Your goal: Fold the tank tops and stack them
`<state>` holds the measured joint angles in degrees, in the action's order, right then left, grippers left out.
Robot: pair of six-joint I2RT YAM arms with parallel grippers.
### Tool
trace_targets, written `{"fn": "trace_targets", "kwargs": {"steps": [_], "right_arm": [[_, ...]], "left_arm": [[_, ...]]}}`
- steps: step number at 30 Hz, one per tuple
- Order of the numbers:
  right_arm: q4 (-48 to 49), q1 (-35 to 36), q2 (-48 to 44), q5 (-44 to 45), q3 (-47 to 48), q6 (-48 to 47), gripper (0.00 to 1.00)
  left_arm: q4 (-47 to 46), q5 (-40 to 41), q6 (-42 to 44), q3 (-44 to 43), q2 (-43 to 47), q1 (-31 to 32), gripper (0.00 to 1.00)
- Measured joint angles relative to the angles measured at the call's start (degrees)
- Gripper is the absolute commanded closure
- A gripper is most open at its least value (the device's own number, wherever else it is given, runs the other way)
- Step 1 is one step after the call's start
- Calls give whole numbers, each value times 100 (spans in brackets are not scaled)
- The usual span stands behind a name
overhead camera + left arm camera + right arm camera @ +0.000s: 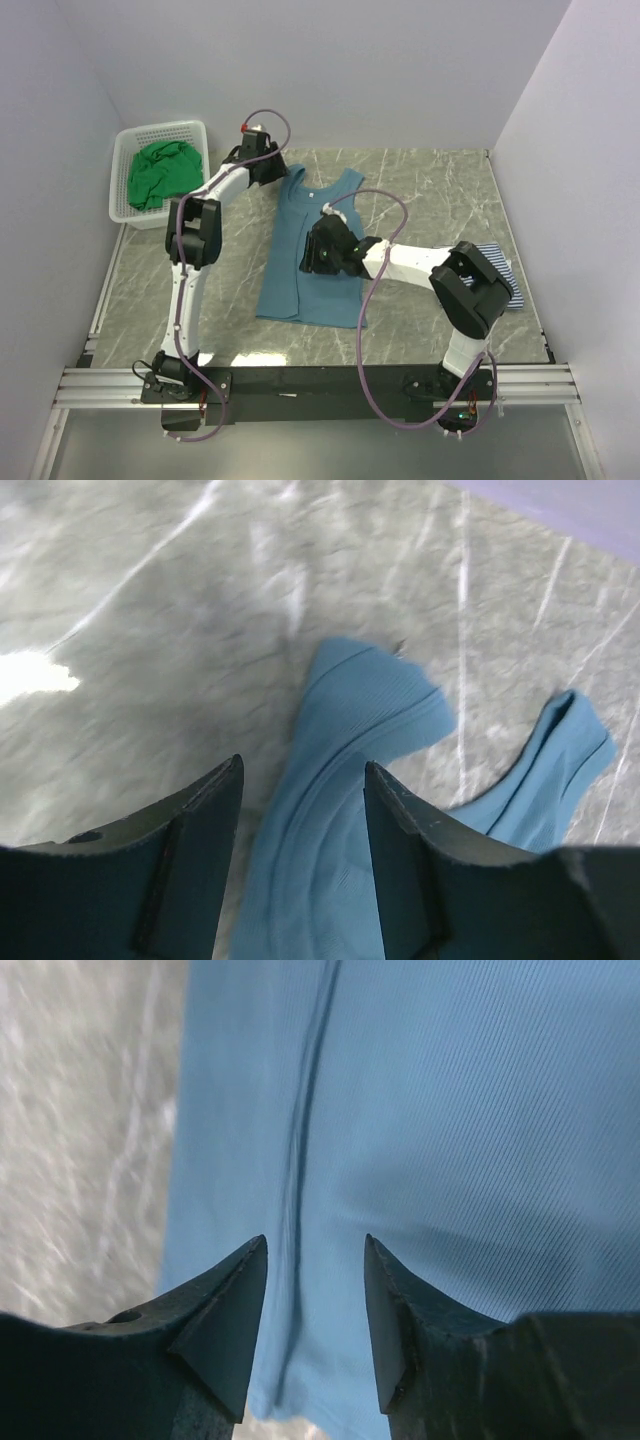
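A grey marbled bench (420, 190) is filling the overhead view, boxed in by pale walls. The teal-blue tank top (300, 290) is lying flat near the bench's middle, with its straps toward the far edge and its hem toward the near edge. The left fingers (268, 165) are hovering at its far-left strap, and the right fingers (312, 258) are hanging over its midsection. The green tank top (155, 175) is sitting bunched in the white lattice basket (190, 128) at the far-left corner, well apart. The striped tank top (500, 272) is peeking out by the right edge, mostly hidden under the right arm.

In the left wrist view the bench (150, 600) is showing blurred. The left fingers (190, 860) are standing spread and pinching nothing, and the ribbed strap (370, 710) is lying between and beyond them.

In the right wrist view the right fingers (220, 1320) are also standing apart above the teal cloth (480, 1110), gripping nothing. A long crease (300, 1140) is running between them, beside bare bench (80, 1110).

The top is looking light, limp and finely ribbed, so it is likely to drape and slide. Pinching low at a strap and a side edge seems best. Nothing is blocking the fold, though the right arm may be dragging the striped top if it swings.
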<state>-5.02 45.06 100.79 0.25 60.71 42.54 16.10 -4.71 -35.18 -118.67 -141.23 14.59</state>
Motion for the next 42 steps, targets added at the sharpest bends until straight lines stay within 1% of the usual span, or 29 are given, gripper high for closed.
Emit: {"fn": "trace_targets", "kwargs": {"steps": [5,7,10,12,13,17,18,20,23,24,25,28,32,38,39,40,42], "right_arm": [[-74,151,-127,101,-411,0,50],[-179,-17,-210,144,-455,-13,50],[-299,-629,-367,214,-433,-87,49],[-470,-1191,-380,260,-245,-179,49],[-511,-1399,-358,291,-142,-219,49],[-669,-2387,-42,280,555,-420,50],[-664,-2514,68,262,682,-461,50],[-669,-2715,323,203,890,-540,50],[-713,-2796,656,66,957,-634,50],[-750,-2791,728,-4,946,-649,50],[-774,-2780,772,-52,940,-658,50],[-800,-2756,870,-208,935,-667,50],[-772,-2721,896,-341,935,-662,50],[-595,-2564,1043,-424,942,-601,51],[-542,-2511,1069,-426,942,-577,53],[-496,-2479,1078,-431,942,-562,61],[-455,-2413,1108,-435,938,-498,70]], "left_arm": [[-35,214,-120,850,815,-81,46],[-15,297,-221,1244,1318,-68,51],[-107,433,-385,2074,2321,94,55],[-140,601,-481,2667,2968,369,56],[-225,688,-514,3021,3300,581,59],[-490,846,-776,4516,4271,1587,62],[-562,828,-855,4964,4448,1821,62],[-595,817,-975,5683,4666,2059,63],[-452,942,-1108,6369,4745,2223,68],[-396,997,-1141,6472,4745,2258,69],[-326,1084,-1193,6540,4743,2295,73],[-101,1373,-1377,6564,4728,2352,78],[72,1705,-1600,6679,4642,2361,79],[68,1915,-1814,6738,4640,2371,80],[70,1923,-1827,6747,4642,2371,80],[72,1926,-1827,6758,4649,2369,81],[90,1958,-1823,6760,4656,2354,81]]}}
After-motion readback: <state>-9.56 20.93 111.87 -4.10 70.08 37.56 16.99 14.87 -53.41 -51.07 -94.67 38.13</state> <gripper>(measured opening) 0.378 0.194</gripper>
